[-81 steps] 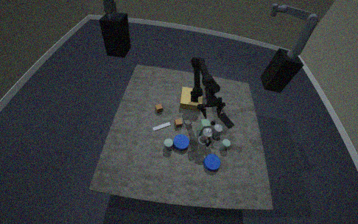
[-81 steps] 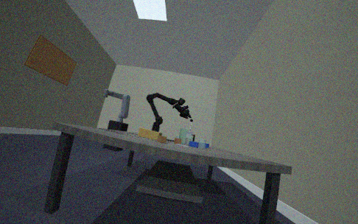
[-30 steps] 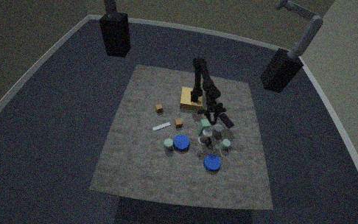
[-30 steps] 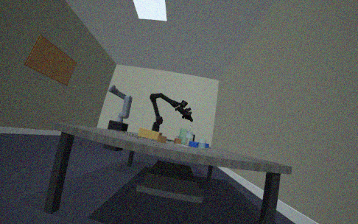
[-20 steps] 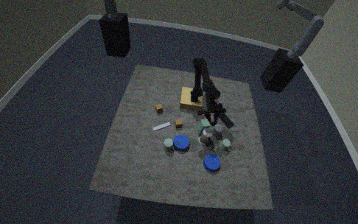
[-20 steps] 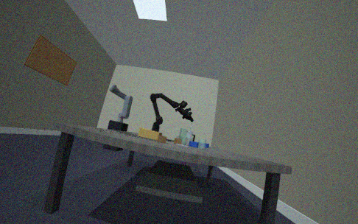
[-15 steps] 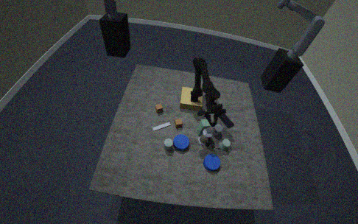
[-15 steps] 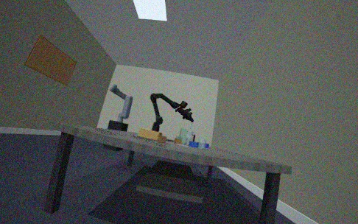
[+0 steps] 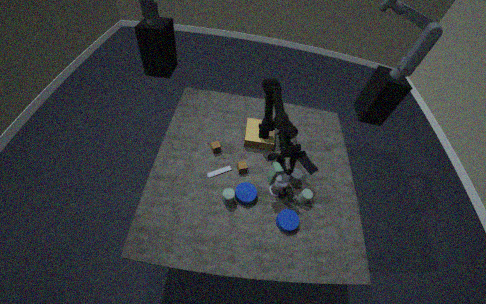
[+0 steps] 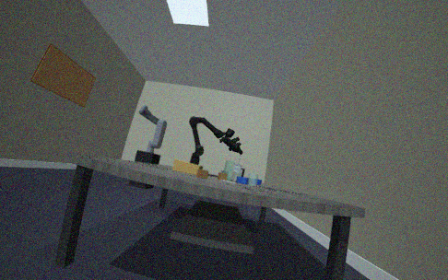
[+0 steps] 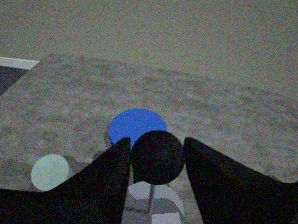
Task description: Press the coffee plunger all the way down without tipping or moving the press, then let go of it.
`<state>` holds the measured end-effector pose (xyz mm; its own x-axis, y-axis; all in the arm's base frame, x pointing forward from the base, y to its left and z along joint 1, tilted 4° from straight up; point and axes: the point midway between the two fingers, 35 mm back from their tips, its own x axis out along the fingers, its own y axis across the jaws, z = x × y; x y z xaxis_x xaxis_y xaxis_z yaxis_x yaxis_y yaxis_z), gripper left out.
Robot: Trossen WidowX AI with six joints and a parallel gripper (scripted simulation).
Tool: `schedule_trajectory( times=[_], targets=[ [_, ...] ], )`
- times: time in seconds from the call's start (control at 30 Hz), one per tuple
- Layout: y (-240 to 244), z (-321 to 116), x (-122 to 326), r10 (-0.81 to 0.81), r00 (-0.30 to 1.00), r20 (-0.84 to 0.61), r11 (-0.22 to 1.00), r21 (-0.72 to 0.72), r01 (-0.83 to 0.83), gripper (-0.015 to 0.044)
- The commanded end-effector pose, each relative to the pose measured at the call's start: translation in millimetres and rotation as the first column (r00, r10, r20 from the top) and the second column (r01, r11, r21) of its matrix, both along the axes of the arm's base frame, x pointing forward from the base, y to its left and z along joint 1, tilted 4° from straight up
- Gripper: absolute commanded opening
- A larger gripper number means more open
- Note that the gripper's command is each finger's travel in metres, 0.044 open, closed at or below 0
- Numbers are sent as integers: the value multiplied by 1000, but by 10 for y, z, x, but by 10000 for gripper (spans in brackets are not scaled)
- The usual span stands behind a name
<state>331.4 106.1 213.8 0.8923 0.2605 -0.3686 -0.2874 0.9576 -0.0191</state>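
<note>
Grey mat (image 9: 183, 230), pincer (image 11: 157, 157) clamping plunger knob (image 11: 157, 156) (crowded).

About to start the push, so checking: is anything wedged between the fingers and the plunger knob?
Nothing visible. The gripper is shut directly on the black plunger knob, with the press straight below it.

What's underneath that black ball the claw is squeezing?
Under the black knob, held by the gripper, a thin rod drops to the coffee press's pale round lid. The dark fingers hide the press's sides and contents.
</note>
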Motion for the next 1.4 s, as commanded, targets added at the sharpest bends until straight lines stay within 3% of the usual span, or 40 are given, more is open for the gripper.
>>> schedule_trajectory(
  times=[0.0, 1.37],
  targets=[
    [-3, -284, -19, 5, 998, -60, 1000, -22, -6, 124],
    [40, -747, 228, 4, 998, -59, 1000, -22, -6, 124]
  ],
)
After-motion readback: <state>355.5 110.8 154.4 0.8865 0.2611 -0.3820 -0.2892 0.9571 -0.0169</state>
